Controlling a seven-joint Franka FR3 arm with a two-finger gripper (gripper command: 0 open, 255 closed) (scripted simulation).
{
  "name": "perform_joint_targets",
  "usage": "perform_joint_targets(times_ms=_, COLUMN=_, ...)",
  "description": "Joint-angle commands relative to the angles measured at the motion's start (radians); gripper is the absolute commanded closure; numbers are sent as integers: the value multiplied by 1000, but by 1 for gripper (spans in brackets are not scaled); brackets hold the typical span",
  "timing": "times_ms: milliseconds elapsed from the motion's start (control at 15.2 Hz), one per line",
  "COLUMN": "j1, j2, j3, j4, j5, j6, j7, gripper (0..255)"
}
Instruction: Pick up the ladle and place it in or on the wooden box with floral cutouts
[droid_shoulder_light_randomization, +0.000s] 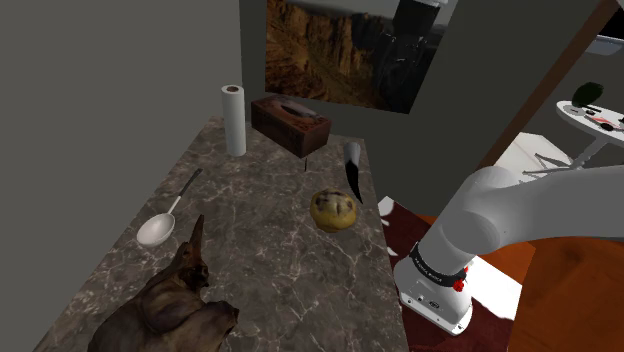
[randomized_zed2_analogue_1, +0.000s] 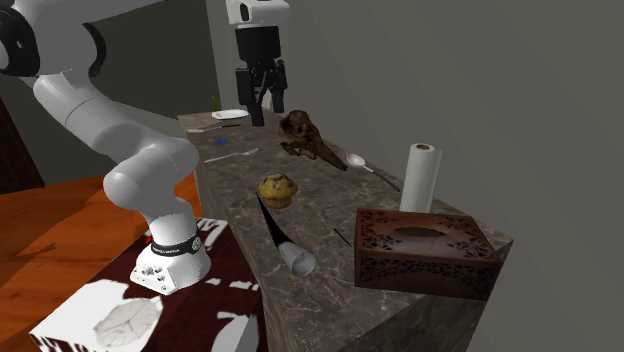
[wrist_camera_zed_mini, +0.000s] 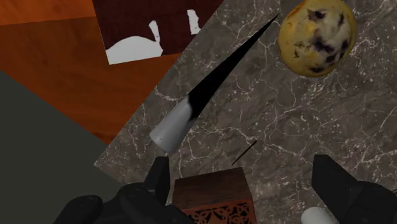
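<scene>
The ladle (droid_shoulder_light_randomization: 165, 215) is pale grey and lies near the table edge on the shoulder view's left, bowl toward the camera. In the second exterior view the ladle (randomized_zed2_analogue_1: 362, 162) rests between a dark skull-like figure and a paper roll. The dark carved wooden box (droid_shoulder_light_randomization: 291, 122) stands at the table's far end by the roll; up close the box (randomized_zed2_analogue_1: 425, 250) shows cutout sides. My gripper (randomized_zed2_analogue_1: 258, 110) hangs open high above the table, holding nothing. In the wrist view my gripper (wrist_camera_zed_mini: 242, 168) looks down on the box (wrist_camera_zed_mini: 213, 194) far below its spread fingers.
On the marble table (droid_shoulder_light_randomization: 270, 260) sit a muffin (droid_shoulder_light_randomization: 334, 210), a black-and-white horn (droid_shoulder_light_randomization: 352, 165), a white paper roll (droid_shoulder_light_randomization: 234, 120) and the brown skull-like figure (droid_shoulder_light_randomization: 170, 300). A plate (randomized_zed2_analogue_1: 229, 114) and fork (randomized_zed2_analogue_1: 232, 154) lie at the table's other end. A red rug (randomized_zed2_analogue_1: 230, 290) covers the floor.
</scene>
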Motion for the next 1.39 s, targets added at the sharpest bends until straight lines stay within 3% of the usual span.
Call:
perform_joint_targets(times_ms=0, j1=0, j2=0, j3=0, j4=0, j5=0, j6=0, j7=0, gripper=0)
perform_joint_targets(times_ms=660, j1=11, j2=63, j3=223, j4=-125, j5=159, j6=200, j7=333, gripper=0)
perform_joint_targets(times_ms=1320, j1=-5, j2=294, j3=457, j4=-95, j5=252, j6=435, j7=660, gripper=0)
